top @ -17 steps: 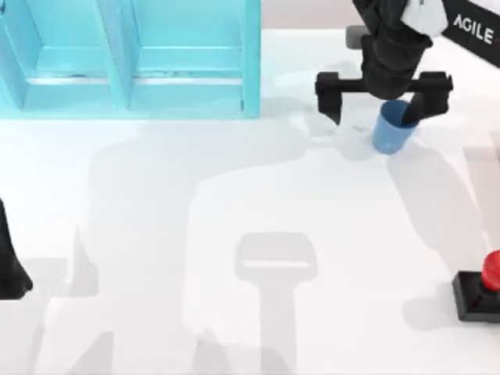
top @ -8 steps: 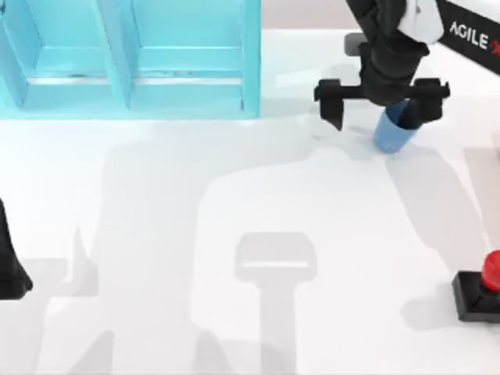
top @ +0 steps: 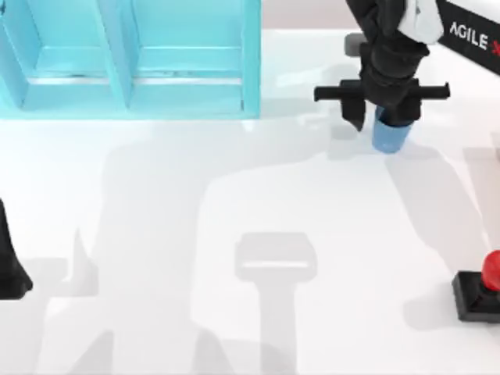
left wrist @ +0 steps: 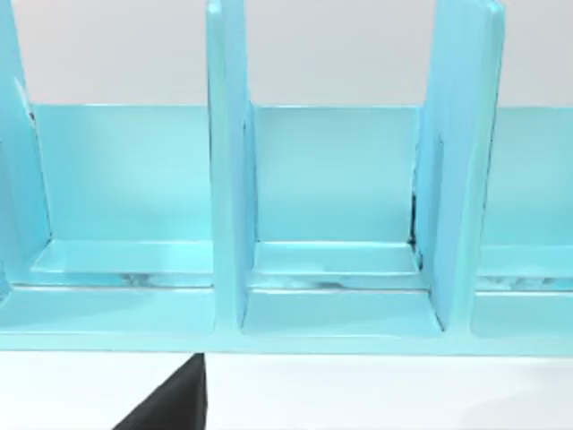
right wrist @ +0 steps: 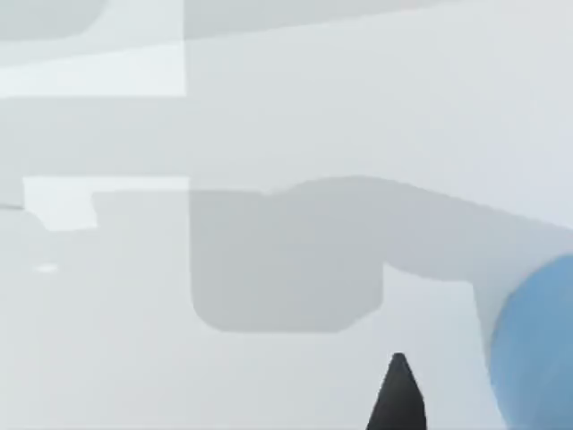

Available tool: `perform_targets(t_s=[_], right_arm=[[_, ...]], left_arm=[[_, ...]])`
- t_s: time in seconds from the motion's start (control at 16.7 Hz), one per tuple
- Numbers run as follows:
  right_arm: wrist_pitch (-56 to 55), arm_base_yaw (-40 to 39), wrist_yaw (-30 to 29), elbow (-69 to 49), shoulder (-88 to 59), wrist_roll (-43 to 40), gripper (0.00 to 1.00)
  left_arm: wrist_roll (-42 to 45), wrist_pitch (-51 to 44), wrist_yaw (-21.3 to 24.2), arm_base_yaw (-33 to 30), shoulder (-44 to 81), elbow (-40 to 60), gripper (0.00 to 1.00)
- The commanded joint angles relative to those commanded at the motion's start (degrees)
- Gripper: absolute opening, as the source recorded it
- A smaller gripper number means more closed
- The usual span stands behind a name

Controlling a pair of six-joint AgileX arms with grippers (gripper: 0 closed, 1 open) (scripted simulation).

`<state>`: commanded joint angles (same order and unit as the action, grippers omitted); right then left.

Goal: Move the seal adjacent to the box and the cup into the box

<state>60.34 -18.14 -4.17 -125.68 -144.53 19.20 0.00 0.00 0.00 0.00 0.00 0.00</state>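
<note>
Right gripper (top: pixel 380 119) closed on the cup (top: pixel 388 136) at the far right of the table (top: pixel 234 195).

From above, the right arm reaches down beside the turquoise box (top: pixel 133 58) — its two black fingers pinch in on the blue cup, one finger against the cup's left side, the other over its rim, so the cup stands clasped on the white surface just right of the box's outer wall. The right wrist camera catches the cup's blue side (right wrist: pixel 537 349) next to one dark fingertip (right wrist: pixel 398 394). The seal (top: pixel 483 285) — red knob on a black block — sits well apart at the near right edge. The left gripper (top: pixel 9 266) is parked at the table's left edge; I cannot tell how its fingers stand. Its wrist camera faces the box's open compartments (left wrist: pixel 331 224).
</note>
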Motion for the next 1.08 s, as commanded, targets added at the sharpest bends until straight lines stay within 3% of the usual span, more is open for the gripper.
perform_targets(t_s=[0.12, 0.18, 0.72, 1.08], right_arm=[[0.0, 0.0, 0.0, 0.0, 0.0, 0.0, 0.02], [0.0, 0.0, 0.0, 0.0, 0.0, 0.0, 0.0], [0.2, 0.06, -0.08, -0.02, 0.28, -0.25, 0.0], [11.49, 7.47, 1.45, -6.93, 4.51, -7.41, 0.0]], left_arm=[[0.0, 0.0, 0.0, 0.0, 0.0, 0.0, 1.0], [0.0, 0.0, 0.0, 0.0, 0.0, 0.0, 1.0], [0.0, 0.0, 0.0, 0.0, 0.0, 0.0, 1.0], [0.0, 0.0, 0.0, 0.0, 0.0, 0.0, 1.0]])
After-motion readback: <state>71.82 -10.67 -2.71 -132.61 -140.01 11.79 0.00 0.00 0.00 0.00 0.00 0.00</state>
